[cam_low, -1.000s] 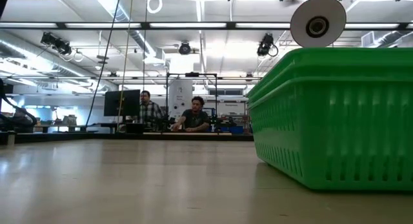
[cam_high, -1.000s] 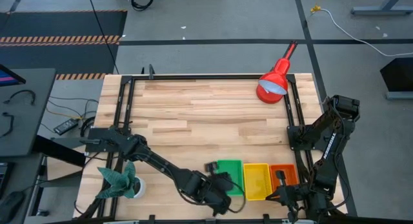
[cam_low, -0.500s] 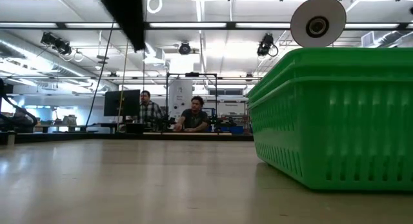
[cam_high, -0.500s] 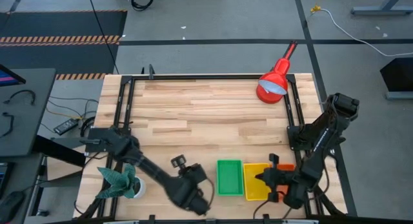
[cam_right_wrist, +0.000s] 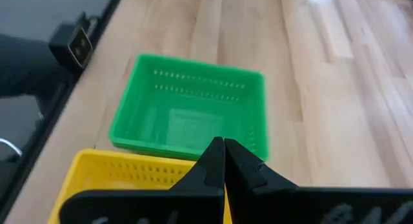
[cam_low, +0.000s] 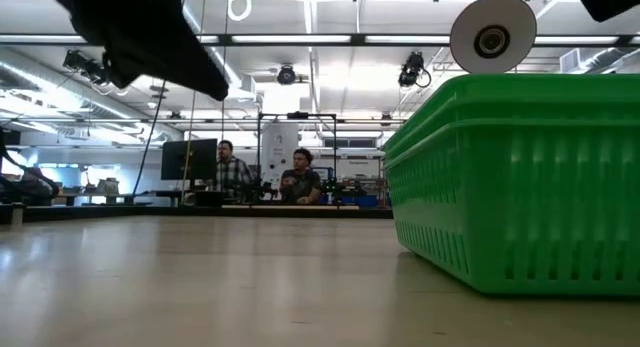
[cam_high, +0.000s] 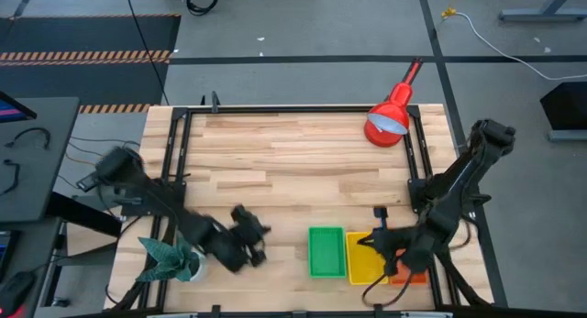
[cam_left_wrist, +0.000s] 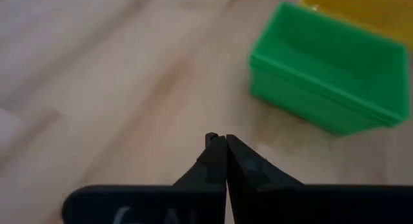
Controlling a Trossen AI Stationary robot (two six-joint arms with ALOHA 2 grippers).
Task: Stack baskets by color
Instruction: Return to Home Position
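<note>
green basket (cam_high: pixel 326 252), yellow basket (cam_high: pixel 360 263), orange basket (cam_high: pixel 415 278) side by side at near edge of table (cam_high: pixel 275 162) | left gripper (cam_high: pixel 249 237) pinched closed, empty, left of green | right gripper (cam_high: pixel 379 238) closed, empty, over yellow | risk: low swing clips a rim, shoves the baskets

Green basket (cam_high: pixel 326 252), yellow basket (cam_high: pixel 359 260), orange basket (cam_high: pixel 415 278) abreast (all upright)
</note>
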